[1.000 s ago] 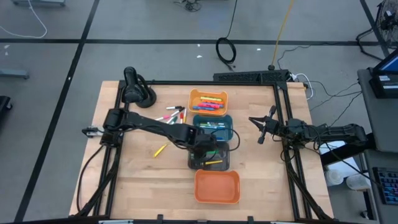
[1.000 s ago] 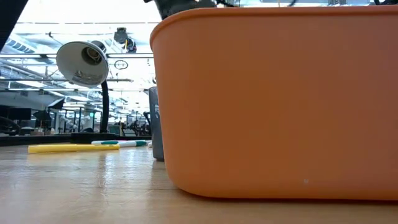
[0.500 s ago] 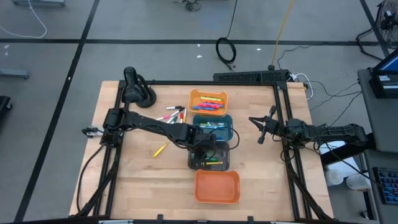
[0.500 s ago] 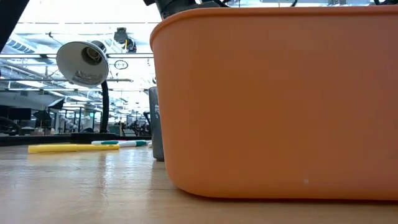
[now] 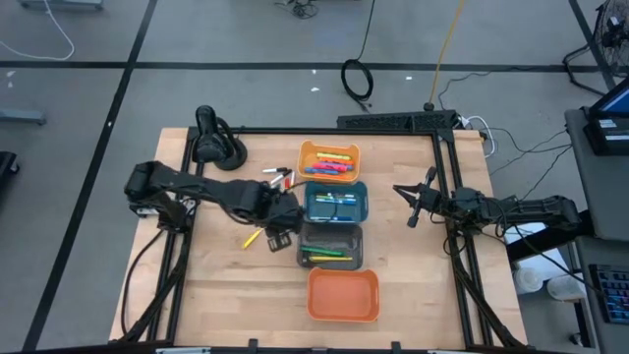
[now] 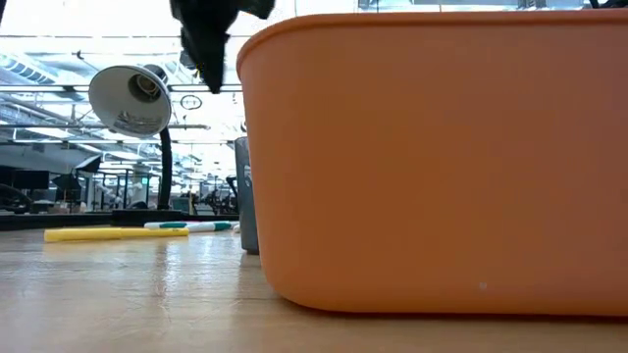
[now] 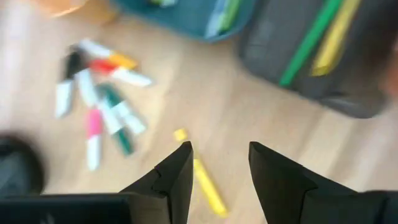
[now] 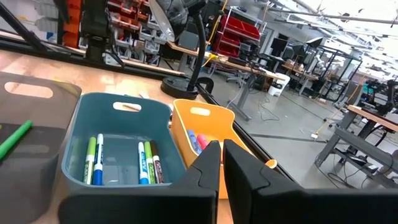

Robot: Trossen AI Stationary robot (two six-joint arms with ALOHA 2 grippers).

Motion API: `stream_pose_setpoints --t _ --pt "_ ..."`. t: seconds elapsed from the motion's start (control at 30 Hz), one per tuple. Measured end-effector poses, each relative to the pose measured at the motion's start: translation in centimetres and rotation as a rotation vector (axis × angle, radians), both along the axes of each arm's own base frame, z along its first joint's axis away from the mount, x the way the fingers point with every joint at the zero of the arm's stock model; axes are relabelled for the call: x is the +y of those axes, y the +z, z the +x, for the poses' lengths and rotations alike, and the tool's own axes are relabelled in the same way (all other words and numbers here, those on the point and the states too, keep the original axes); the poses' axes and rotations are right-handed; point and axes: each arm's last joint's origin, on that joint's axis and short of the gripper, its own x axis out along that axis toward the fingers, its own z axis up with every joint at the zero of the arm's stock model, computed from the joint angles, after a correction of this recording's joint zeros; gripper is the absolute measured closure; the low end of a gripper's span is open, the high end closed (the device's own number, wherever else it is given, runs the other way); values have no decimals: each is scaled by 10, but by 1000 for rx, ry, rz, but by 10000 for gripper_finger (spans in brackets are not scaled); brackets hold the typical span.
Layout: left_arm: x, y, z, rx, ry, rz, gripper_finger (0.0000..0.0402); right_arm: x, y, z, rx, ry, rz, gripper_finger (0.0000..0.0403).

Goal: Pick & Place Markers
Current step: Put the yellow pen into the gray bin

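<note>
Left gripper [image 5: 278,228] pulled back from over grey bin [image 5: 346,241] since a second ago, now above bare table [image 5: 216,285] just left of that bin; fingers [image 7: 176,176] apart, empty. Yellow marker [image 7: 207,186] lying loose beneath them, long axis diagonal toward table's front-left corner. Yellow and green markers [image 5: 329,257] now resting lengthwise in grey bin. Right gripper [image 5: 414,204] unmoved near right edge, closed, empty.
</note>
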Motion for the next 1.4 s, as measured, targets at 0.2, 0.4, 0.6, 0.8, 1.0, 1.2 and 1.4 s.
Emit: stream_pose_setpoints --t 0.2,0.4,0.6,0.8,1.0,1.2,1.4 --pt "1 -18 -20 91 161 -77 240 0 0 0 0 0 0 392" --pt "5 -64 -33 187 288 -53 240 0 0 0 0 0 0 392" --pt "14 -103 -44 243 333 -102 231 0 0 0 0 0 0 392" --pt "24 -124 -54 281 371 -118 188 0 0 0 0 0 0 392" --pt "23 -136 -55 255 361 -173 157 0 0 0 0 0 0 392" --pt "21 -137 -53 234 345 -191 156 0 0 0 0 0 0 392" --pt "21 -138 -54 234 353 -191 156 0 0 0 0 0 0 392"
